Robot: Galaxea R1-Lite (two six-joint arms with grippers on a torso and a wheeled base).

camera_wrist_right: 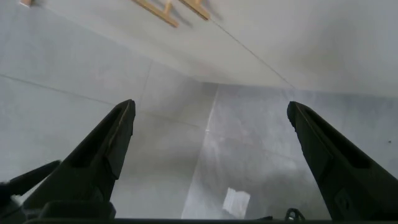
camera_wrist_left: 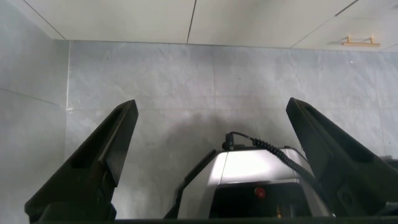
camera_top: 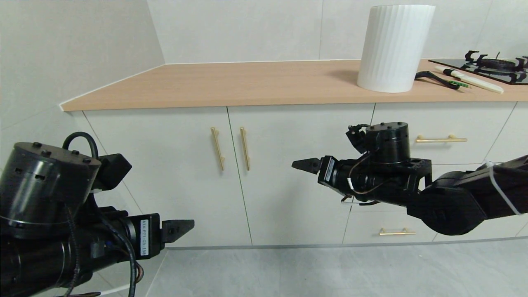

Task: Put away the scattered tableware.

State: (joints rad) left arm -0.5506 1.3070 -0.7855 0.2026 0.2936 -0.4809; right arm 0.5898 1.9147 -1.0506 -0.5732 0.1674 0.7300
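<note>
**Tableware on the bench, both grippers open**

The left gripper sits at the lower left of the head view and the right gripper at centre right. In each wrist view, the fingers are spread wide, gripping nothing. One white label on the left wrist carries a printed code of letters and digits. At the upper right, two utensils lie on the bench, one black-handled and one cream. They lie between one white ribbed container and the hob. Four gold handles show on the cabinets.
</note>
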